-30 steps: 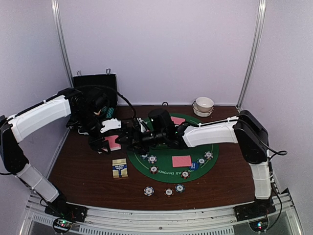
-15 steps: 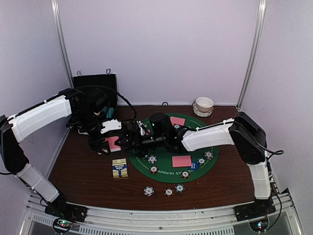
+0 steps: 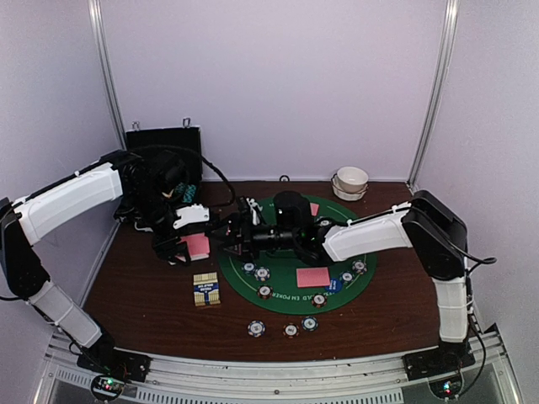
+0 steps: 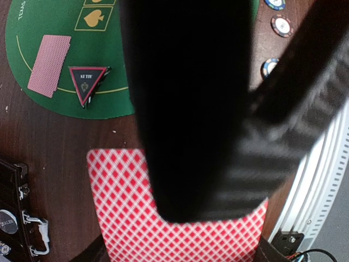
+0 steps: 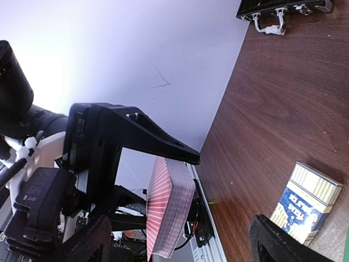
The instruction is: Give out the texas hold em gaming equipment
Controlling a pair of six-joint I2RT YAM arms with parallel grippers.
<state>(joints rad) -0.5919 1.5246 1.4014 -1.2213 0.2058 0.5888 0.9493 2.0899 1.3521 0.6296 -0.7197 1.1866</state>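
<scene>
My left gripper (image 3: 181, 241) is clamped on the pink-backed deck (image 5: 170, 210), held off the table (image 3: 143, 295) just left of the green mat (image 3: 286, 282), and my right gripper (image 3: 229, 238) gapes empty beside it, so going in skewed I could pinch several at once or knock the deck loose.

White arm shells (image 3: 67, 202), black joints (image 3: 434, 231)

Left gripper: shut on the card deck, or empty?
Shut on it: the left gripper has a finger across the pink-backed deck; the right wrist view shows the stack clamped.
</scene>
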